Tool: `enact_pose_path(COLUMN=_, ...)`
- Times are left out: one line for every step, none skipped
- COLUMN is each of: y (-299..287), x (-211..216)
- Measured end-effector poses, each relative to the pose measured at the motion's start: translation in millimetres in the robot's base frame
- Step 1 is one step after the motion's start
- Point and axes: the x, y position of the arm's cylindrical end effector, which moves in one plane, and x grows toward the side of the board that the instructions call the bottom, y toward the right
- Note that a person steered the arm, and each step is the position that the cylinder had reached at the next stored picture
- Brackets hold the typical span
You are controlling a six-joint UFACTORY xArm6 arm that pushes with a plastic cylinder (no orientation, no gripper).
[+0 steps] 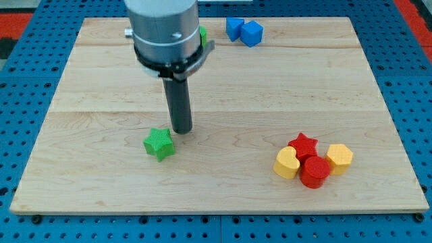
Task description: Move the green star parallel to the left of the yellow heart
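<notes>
pale wooden board (270, 81), blue pegboard (27, 101) (perforated)

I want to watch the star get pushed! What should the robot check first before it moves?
1. My tip near the green star: ok, just to its upper right.
2. Star touched by the tip: cannot tell.
3. Star level with the yellow heart: not ok, it sits slightly higher and far left.
4. Path between star and heart free of blocks: ok.
5. Red star and red cylinder crowd the heart: ok, they are not on its left side.
</notes>
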Motion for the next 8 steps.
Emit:
enact_pose_path(y=-48.0, x=6.7)
enact_pose_path(y=-25.5, x=9.1)
enact_pose_path(y=-14.1, x=11.9)
enact_pose_path(y=-39.1, x=-4.4)
enact_pose_path(y=-46.8, x=4.4)
enact_pose_path(y=-35.3, x=43.8)
enact_pose_path(y=-10.7, x=53.3)
enact_pose_path(y=-10.3, x=41.3)
